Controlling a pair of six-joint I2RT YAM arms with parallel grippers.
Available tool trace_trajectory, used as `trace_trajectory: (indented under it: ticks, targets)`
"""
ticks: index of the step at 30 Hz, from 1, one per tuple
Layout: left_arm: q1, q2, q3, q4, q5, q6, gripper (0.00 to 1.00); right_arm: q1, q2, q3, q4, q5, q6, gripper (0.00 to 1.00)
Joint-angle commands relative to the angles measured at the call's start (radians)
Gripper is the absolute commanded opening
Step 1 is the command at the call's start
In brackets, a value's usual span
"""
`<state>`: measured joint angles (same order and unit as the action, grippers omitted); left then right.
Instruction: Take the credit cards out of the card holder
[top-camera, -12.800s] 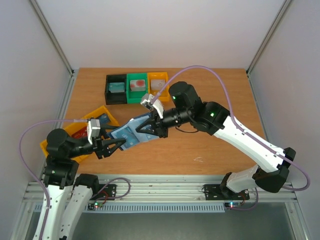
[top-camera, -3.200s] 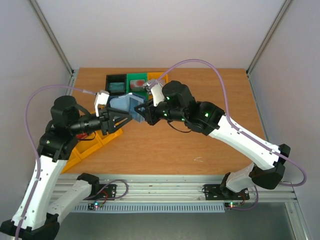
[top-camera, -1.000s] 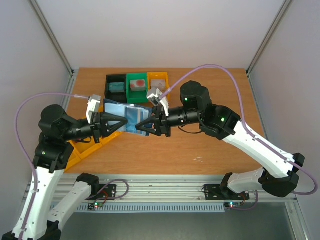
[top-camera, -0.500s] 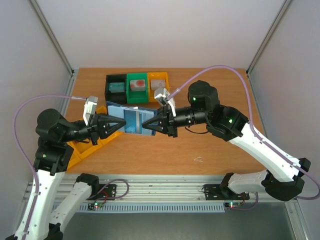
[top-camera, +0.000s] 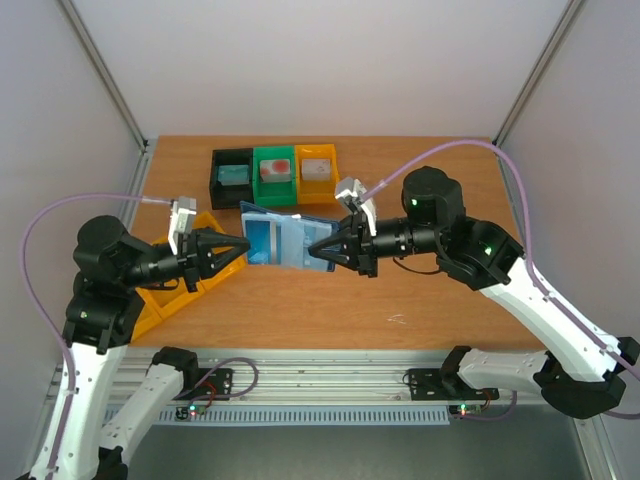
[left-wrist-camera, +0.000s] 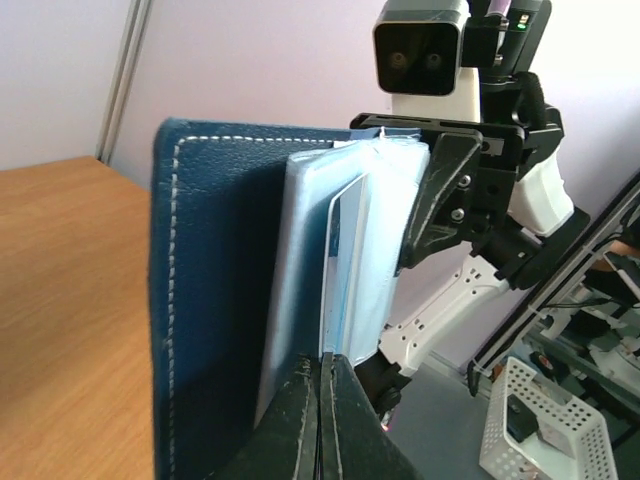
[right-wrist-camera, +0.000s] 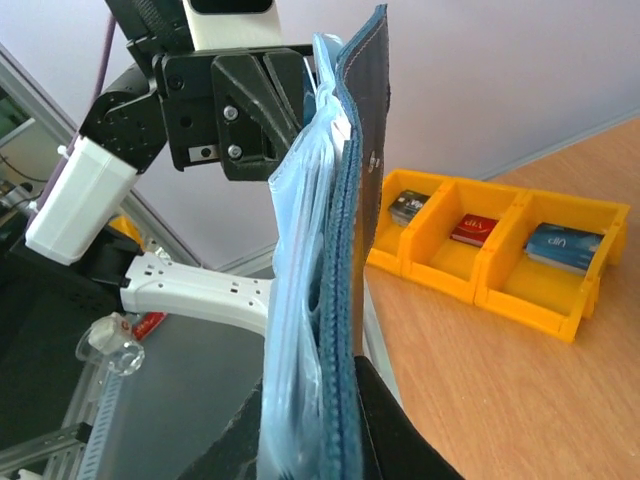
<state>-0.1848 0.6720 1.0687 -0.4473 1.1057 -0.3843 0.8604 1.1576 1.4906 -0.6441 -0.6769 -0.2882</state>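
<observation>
Left gripper (left-wrist-camera: 322, 400) fingers are pressed together on a card's lower edge; right gripper (right-wrist-camera: 318, 420) pinches cover and pages opposite, likely to hold the card holder (top-camera: 278, 240) spread in mid-air between both fingertips; above the left fingers a pale credit card (left-wrist-camera: 343, 262) stands edge-on among shiny pages, slate-blue stitched cover behind; beyond, a white basket (right-wrist-camera: 520, 300).

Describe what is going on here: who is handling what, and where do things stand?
Both arms hold the card holder in the air between them, off the table. The left tool is shut on a card at one end; the right tool is shut on the opposite edge. One pale card sits in a pocket. The yellow bin has a card in each of its three compartments.
</observation>
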Motion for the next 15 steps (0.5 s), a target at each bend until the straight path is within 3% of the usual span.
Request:
trace_trajectory:
  ticks: [1,3,7,15]
  targets:
    - [0.007,-0.008,0.031,-0.045,-0.051,0.068,0.0,-0.012,-0.045,-0.013,-0.003,0.002,-0.006,0.01]
    - [0.007,-0.011,0.051,-0.095,-0.103,0.111,0.0,-0.02,-0.05,-0.016,-0.019,0.014,-0.008,0.01]
    - [0.007,-0.029,0.098,-0.231,-0.339,0.327,0.0,-0.074,-0.071,-0.05,-0.033,0.062,0.007,0.01]
    - [0.007,-0.069,0.095,-0.434,-0.657,0.876,0.0,-0.185,-0.057,-0.107,-0.029,0.106,0.095,0.01]
